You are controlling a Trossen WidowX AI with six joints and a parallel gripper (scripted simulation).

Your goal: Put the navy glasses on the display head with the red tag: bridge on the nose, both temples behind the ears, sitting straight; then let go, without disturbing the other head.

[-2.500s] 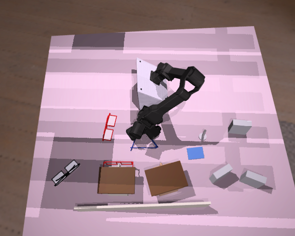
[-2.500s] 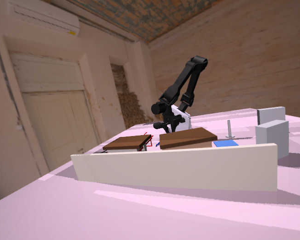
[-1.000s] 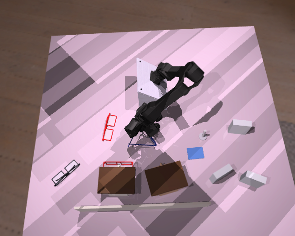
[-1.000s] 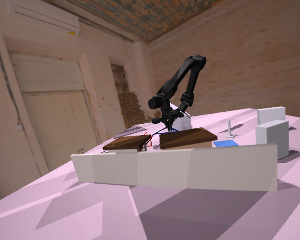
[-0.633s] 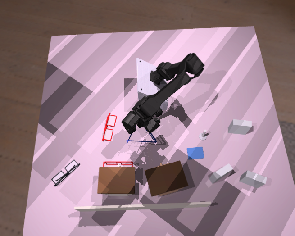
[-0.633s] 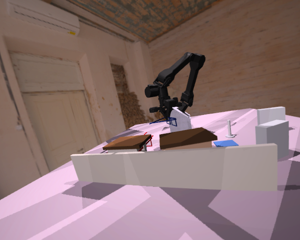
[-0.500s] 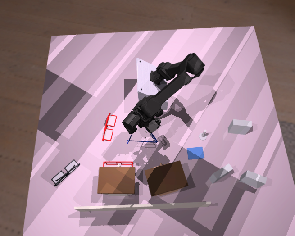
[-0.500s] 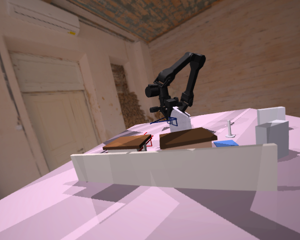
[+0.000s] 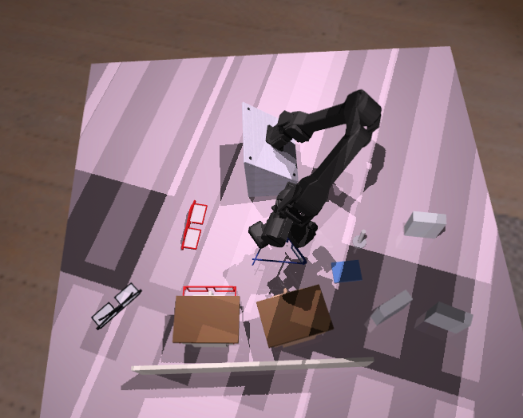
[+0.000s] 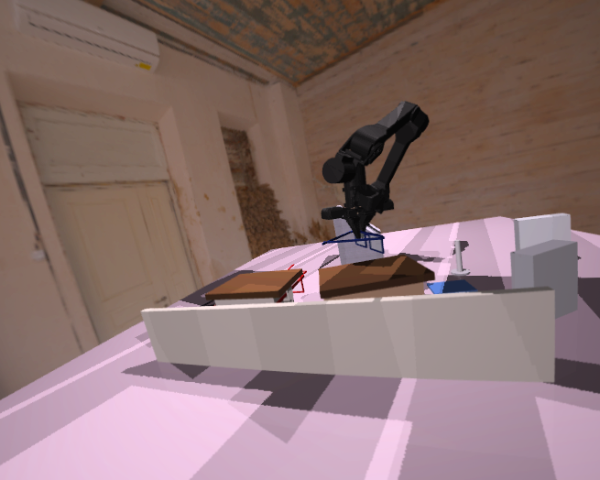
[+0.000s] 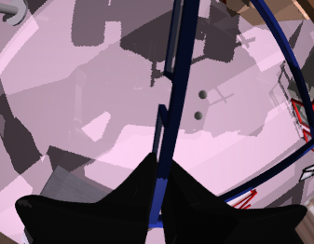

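Fingers pinched shut on the navy frame, the gripper [image 9: 289, 237] [image 10: 360, 235] [image 11: 157, 159] holds the glasses [image 9: 279, 261] [image 10: 383, 245] [image 11: 179, 93] above the table, apart from both heads. The carry appears in hand; next should come confirming the tag, hidden here, then alignment. The left head [image 9: 206, 319] [image 10: 256, 283] wears red glasses [image 9: 210, 286] [image 10: 302, 282]; the right head [image 9: 293, 317] [image 10: 372, 276] seems bare. No containers are seen.

No readable text anywhere
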